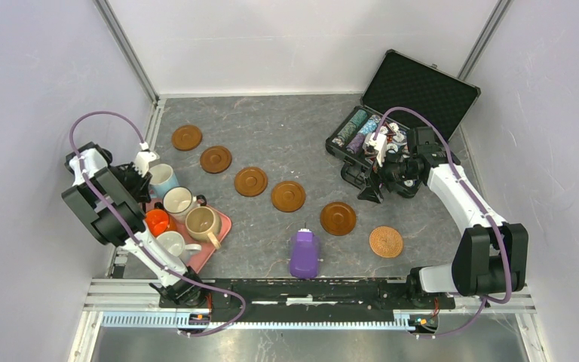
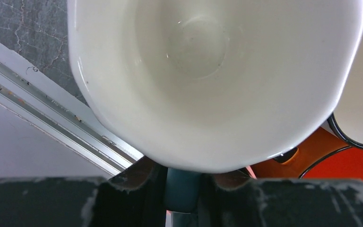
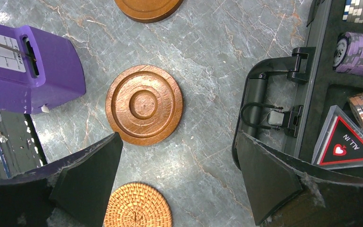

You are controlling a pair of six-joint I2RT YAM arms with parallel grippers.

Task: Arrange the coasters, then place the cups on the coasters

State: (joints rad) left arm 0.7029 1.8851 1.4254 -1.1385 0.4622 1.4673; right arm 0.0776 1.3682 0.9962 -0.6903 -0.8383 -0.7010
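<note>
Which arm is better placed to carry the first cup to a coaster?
Left. The left gripper clasps the handle of the blue cup, with the other cups beside it. The right gripper hangs open near a coaster, far from every cup.

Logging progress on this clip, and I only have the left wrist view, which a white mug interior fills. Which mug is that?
Observer: In the top view it is the light blue mug, the farthest of the mugs clustered at the pink tray.
Operator: Is any mug on a coaster yet?
Observer: No. All six coasters lie bare in a diagonal row.
Operator: And the other side?
Observer: The right gripper hangs, jaws open, between a wooden coaster and the poker chip case.
</note>
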